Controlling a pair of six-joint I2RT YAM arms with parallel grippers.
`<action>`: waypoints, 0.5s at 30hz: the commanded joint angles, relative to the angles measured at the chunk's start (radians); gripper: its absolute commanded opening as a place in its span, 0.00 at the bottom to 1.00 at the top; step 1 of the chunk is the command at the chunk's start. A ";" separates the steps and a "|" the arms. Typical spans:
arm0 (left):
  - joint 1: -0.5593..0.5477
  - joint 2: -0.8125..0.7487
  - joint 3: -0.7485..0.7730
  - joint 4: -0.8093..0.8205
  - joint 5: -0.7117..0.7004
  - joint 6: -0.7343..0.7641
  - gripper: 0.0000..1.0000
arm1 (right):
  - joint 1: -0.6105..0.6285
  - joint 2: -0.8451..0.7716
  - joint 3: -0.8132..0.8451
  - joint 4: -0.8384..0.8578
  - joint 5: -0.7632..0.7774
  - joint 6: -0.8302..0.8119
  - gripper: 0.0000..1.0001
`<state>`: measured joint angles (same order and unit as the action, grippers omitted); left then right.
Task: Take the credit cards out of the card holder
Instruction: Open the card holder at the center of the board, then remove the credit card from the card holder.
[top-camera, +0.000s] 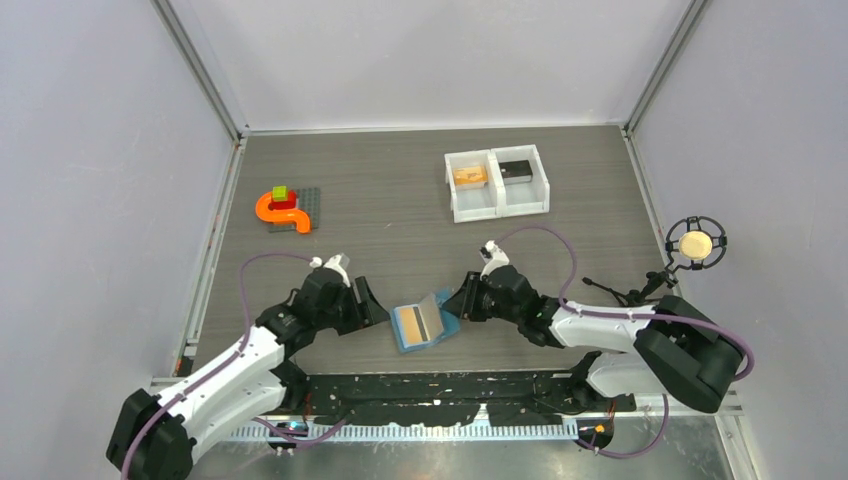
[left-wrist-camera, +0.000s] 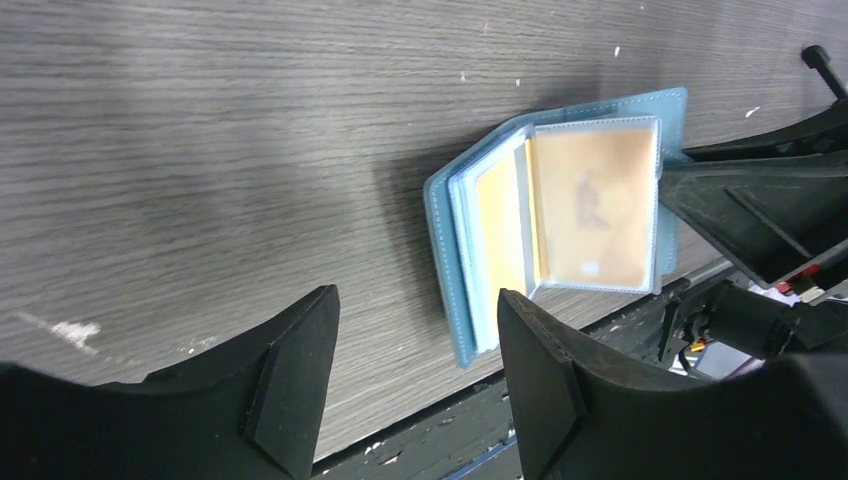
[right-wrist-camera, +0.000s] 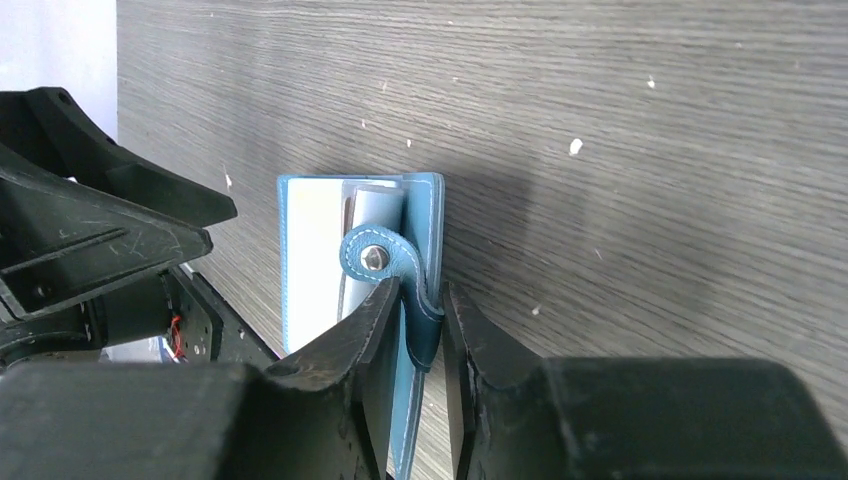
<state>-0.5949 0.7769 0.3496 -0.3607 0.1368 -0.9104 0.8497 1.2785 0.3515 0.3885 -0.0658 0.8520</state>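
A: Status on the card pull?
B: Partway, I'd say. On the table (top-camera: 400, 200): white tray (top-camera: 497, 212) at the far side, right of centre. The card holder (top-camera: 425, 325) sits at the near edge between the two arms, well apart from the tray.
A: Anything in the tray?
B: Left compartment has an orange-yellow card (top-camera: 469, 175), right compartment a dark card (top-camera: 515, 169). Both are small in the top view, so calling them cards is a judgement.
A: Holder emptied?
B: No. It lies open with the clear sleeves fanned up. Left wrist view shows a yellow card (left-wrist-camera: 497, 235) in a sleeve near the spine and a tan card (left-wrist-camera: 595, 205) behind the top clear sleeve. So at least two to go. Can't tell if more sit underneath.
A: Grip check?
B: The right gripper (right-wrist-camera: 422, 300) is clamped on the holder's cover edge where the snap strap (right-wrist-camera: 378, 258) wraps over it. The left gripper (left-wrist-camera: 418, 320) is gaping with nothing between the fingers. It hovers just beside the holder's open side, not touching.
A: Remaining work?
B: Left arm needs to pinch a sleeved card's edge and slide it out while the right one anchors the cover. Sleeves look floppy, so a card may drag its sleeve along. Then the same for the tan one.
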 joint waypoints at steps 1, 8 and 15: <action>0.004 0.050 -0.012 0.145 0.066 -0.019 0.63 | -0.009 -0.052 -0.027 -0.002 -0.003 -0.024 0.30; 0.003 0.157 -0.032 0.268 0.125 -0.022 0.70 | -0.013 -0.060 -0.029 -0.044 0.025 -0.042 0.29; -0.002 0.210 -0.077 0.385 0.148 -0.035 0.71 | -0.023 -0.069 -0.051 -0.056 0.033 -0.044 0.29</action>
<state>-0.5953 0.9611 0.2958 -0.1108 0.2466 -0.9360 0.8333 1.2362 0.3134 0.3412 -0.0574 0.8272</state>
